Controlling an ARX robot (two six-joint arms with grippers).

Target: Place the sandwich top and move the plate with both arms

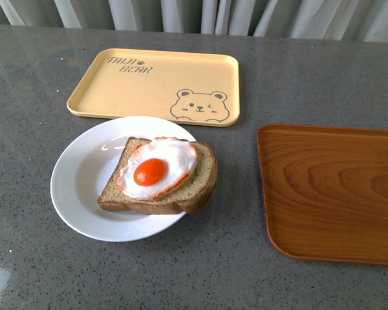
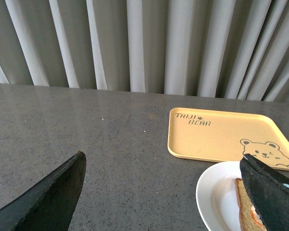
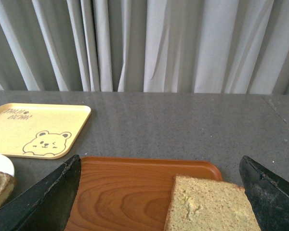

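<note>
The sandwich top (image 3: 212, 207), a plain brown bread slice, lies on the brown wooden tray (image 3: 120, 192), seen in the right wrist view. My right gripper (image 3: 160, 160) is open, hovering over it with a jaw on either side. The white plate (image 1: 77, 187) holds a bread slice topped with a fried egg (image 1: 158, 171). My left gripper (image 2: 163, 159) is open and empty above the table, with the plate (image 2: 216, 192) by one finger (image 2: 269, 192). Neither arm shows in the front view.
The yellow bear tray (image 1: 155, 84) lies just behind the plate. The wooden tray (image 1: 330, 194) sits to the plate's right and runs out of the front view. Grey curtains hang behind the grey table (image 1: 233, 258).
</note>
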